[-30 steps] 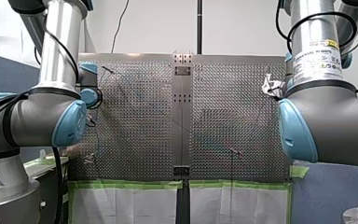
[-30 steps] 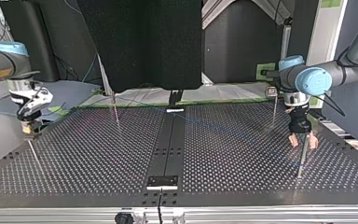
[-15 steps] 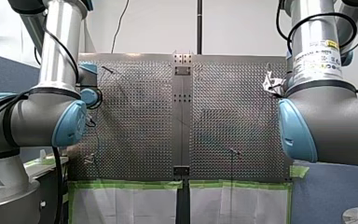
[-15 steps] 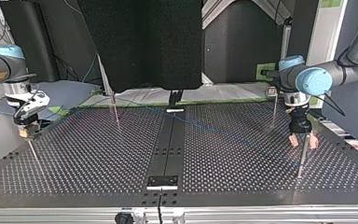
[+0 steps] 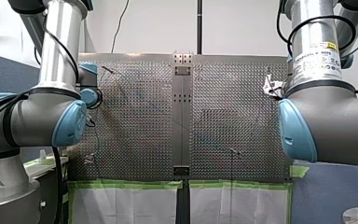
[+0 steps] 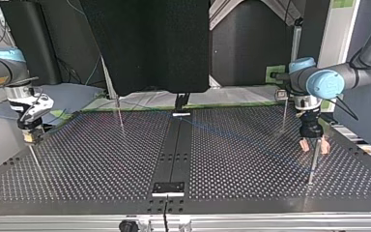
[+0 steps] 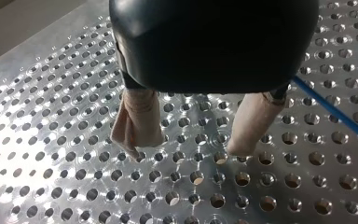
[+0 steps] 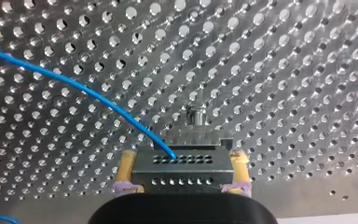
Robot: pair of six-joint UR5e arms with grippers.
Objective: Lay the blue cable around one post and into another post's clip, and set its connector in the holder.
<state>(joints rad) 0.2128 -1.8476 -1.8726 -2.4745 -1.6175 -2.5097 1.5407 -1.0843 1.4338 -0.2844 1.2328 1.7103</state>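
Right gripper (image 8: 182, 157): fingers clamped on the connector (image 8: 182, 170); blue cable (image 8: 98, 100) leaves it ahead of the fingers, over the tabletop (image 8: 284, 70). Left gripper (image 7: 187, 149): fingers spread wide, cable just beside one finger.

blue cable (image 8: 116, 112) — far end cropped

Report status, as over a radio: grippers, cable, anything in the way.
Left gripper open, empty, blue cable passing beside it. Right gripper shut on grey connector, cable leading from it. Small stud on table just ahead of connector.
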